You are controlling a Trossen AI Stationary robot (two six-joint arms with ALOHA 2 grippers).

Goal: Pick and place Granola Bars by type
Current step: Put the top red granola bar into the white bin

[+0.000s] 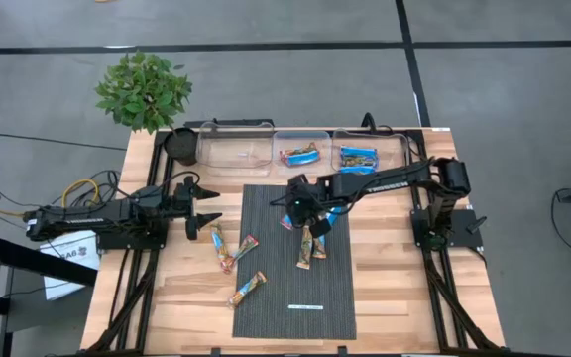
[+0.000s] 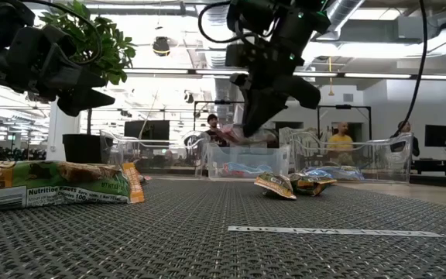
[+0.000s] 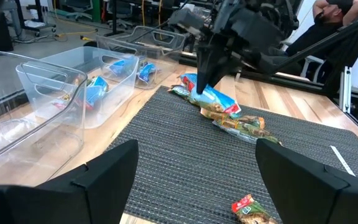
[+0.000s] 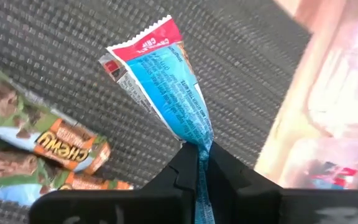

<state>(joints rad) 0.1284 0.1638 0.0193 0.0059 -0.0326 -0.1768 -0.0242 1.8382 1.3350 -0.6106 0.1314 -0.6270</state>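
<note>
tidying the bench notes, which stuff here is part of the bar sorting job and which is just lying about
Job: blue bar pinched in the shut right tool; loose bars on the mat; three clear bins; open left tool.

Lying about: plant; white strip; yellow cable.

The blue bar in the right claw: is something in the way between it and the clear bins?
Nothing visible is. The right claw is shut on the blue bar, lifted above the mat. The mat between it and the clear bins is bare; other bars lie on the opposite side.
</note>
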